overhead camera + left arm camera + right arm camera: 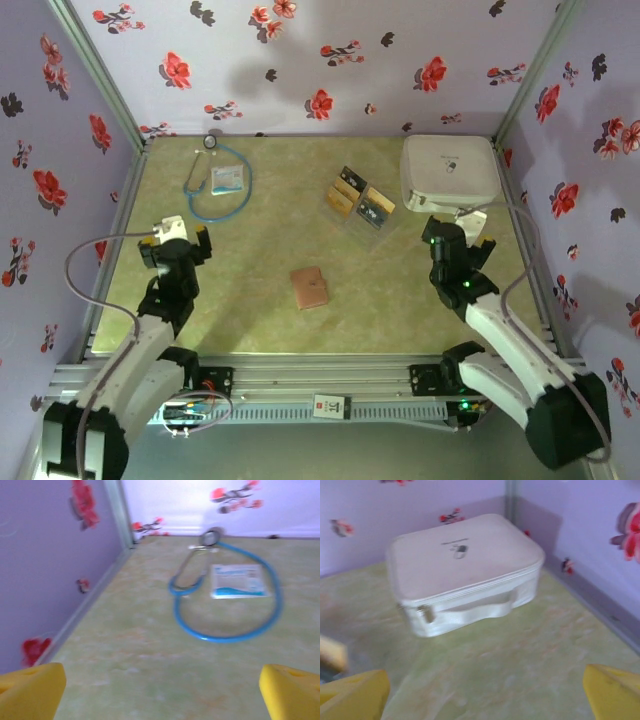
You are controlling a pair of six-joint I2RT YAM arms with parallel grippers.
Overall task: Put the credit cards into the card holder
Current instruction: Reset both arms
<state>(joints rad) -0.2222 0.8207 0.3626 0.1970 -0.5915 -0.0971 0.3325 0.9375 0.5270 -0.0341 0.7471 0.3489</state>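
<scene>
Several credit cards (360,200), tan and black, lie close together right of the table's centre. The card holder (309,288), a flat reddish-brown wallet, lies shut on the mat nearer the front, between the two arms. My left gripper (178,234) hovers at the left side, well apart from both; its yellow fingertips (30,690) stand wide apart and my left gripper (162,702) is open over bare mat. My right gripper (455,230) sits at the right, just in front of the white case, and my right gripper (485,702) is open too, with nothing between its fingertips (615,692).
A big white case (450,170) (465,570) stands at the back right, close ahead of the right gripper. A blue stethoscope (215,185) (225,635) and a white-blue packet (227,180) (237,580) lie at the back left. Flowered walls close in the table on three sides.
</scene>
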